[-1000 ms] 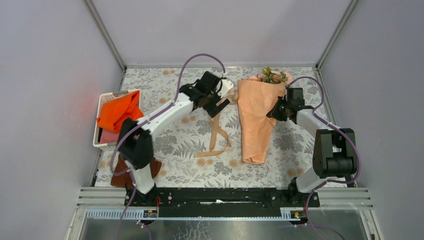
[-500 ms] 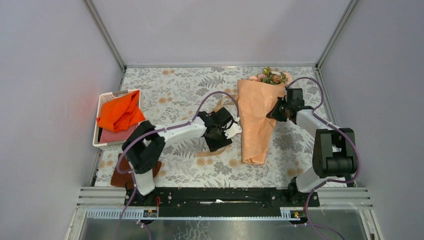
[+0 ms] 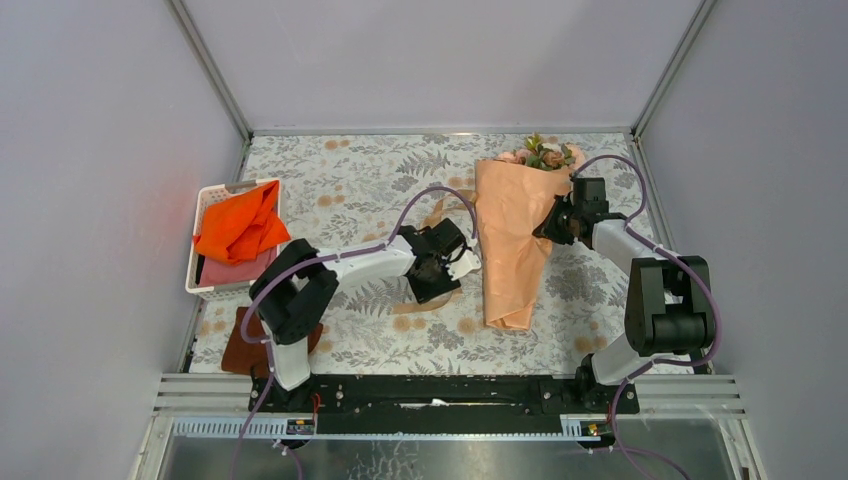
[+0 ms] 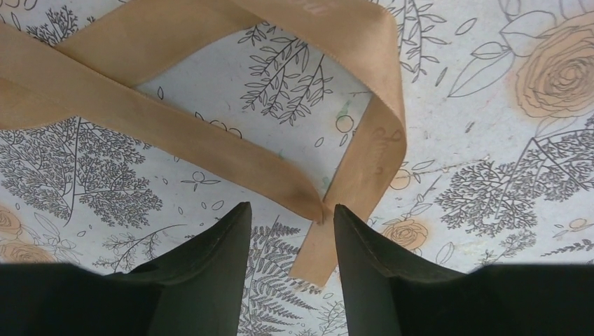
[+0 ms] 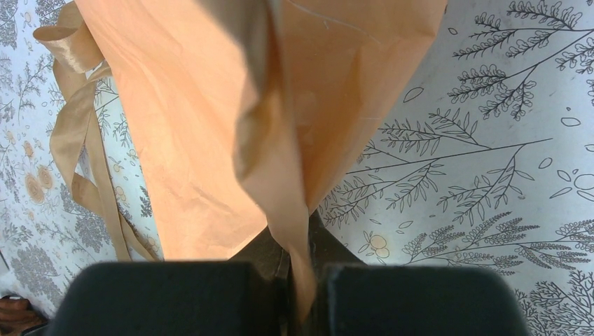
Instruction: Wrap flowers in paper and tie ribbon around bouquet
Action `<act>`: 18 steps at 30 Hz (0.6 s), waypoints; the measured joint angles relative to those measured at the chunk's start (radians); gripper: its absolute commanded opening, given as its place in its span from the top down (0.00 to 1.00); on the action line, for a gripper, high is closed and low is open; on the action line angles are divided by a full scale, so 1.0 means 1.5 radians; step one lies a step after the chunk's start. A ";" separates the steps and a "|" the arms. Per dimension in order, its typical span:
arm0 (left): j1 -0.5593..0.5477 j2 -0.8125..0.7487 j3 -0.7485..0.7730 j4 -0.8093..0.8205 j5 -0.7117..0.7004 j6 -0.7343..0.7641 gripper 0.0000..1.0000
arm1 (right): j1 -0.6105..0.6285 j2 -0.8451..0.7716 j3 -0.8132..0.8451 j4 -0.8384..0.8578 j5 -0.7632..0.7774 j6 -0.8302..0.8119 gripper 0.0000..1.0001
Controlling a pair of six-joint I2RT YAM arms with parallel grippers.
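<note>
Top: bouquet (image 3: 510, 240) lies on the desk (image 3: 340, 180) right of centre, flowers (image 3: 541, 153) at the far end, tail toward the near edge. Right claw (image 3: 552, 222) is at its right edge. Left claw (image 3: 458, 262) is low over the ribbon (image 3: 436, 212), just left of the bouquet. Basket (image 3: 215, 195) with orange cloth (image 3: 240, 228) sits far left.

Left wrist: left claw (image 4: 291, 210) is partly spread, with a ribbon (image 4: 210, 150) fold flat on the desk between the tips, not pinched.

Right wrist: right claw (image 5: 298, 280) is pressed together, pinching a paper (image 5: 189, 126) fold. Ribbon (image 5: 73, 140) loops to the left.
</note>
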 measured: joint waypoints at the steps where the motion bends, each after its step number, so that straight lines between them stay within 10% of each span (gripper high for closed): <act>1: 0.001 0.003 0.000 0.001 0.000 0.000 0.58 | 0.000 0.000 0.000 0.000 0.000 0.000 1.00; 5: 0.006 0.018 -0.002 0.004 0.000 0.007 1.00 | 0.000 0.000 0.000 0.001 0.000 -0.001 1.00; 18: 0.073 -0.058 0.134 -0.003 -0.044 0.018 1.00 | -0.049 0.020 0.006 0.003 -0.014 0.003 1.00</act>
